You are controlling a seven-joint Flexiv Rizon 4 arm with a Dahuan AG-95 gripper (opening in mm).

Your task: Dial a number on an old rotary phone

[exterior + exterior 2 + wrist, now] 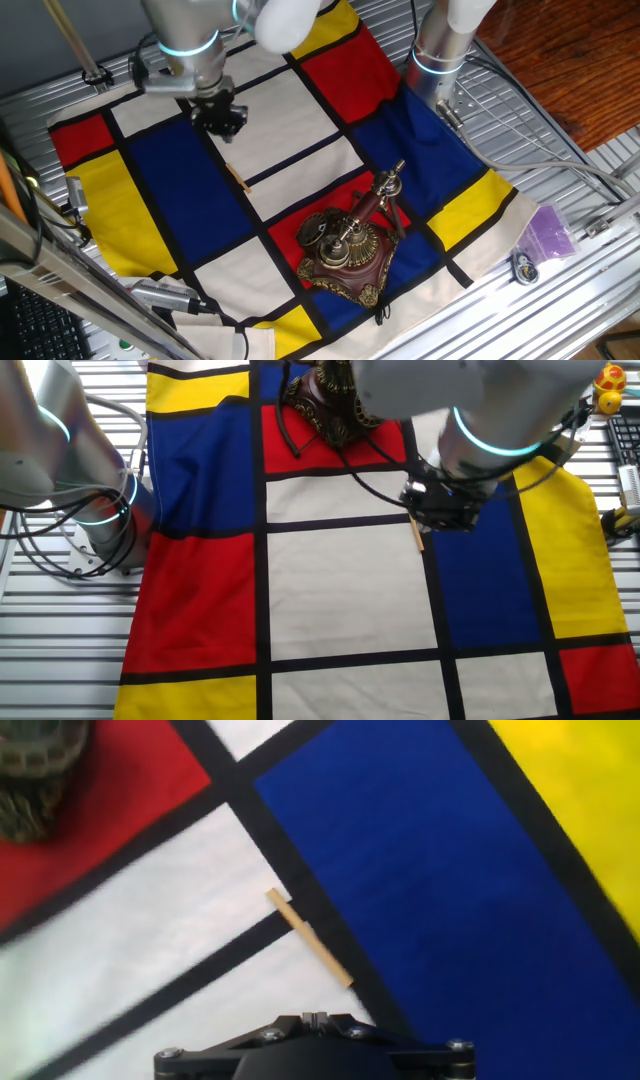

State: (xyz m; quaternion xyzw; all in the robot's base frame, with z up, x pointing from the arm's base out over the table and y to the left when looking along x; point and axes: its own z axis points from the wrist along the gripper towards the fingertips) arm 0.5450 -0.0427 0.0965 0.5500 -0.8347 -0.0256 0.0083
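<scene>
The old rotary phone [345,250] stands on a red square of the colour-block cloth, with its handset [378,200] lying across the cradle. It shows at the top edge of the other fixed view [325,400], and only a brass corner of it [35,770] appears in the hand view. My gripper [222,125] hangs well away from the phone, above a black stripe between white and blue squares. Its fingers [316,1017] are pressed together with nothing between them. A thin wooden stick [310,938] lies on the cloth just below the gripper [445,510].
A second arm's base [445,50] stands at the far edge of the cloth [180,190]. A purple bag [548,232] and a small round object [524,268] lie on the metal table right of the phone. Yellow toys [610,385] sit at one corner.
</scene>
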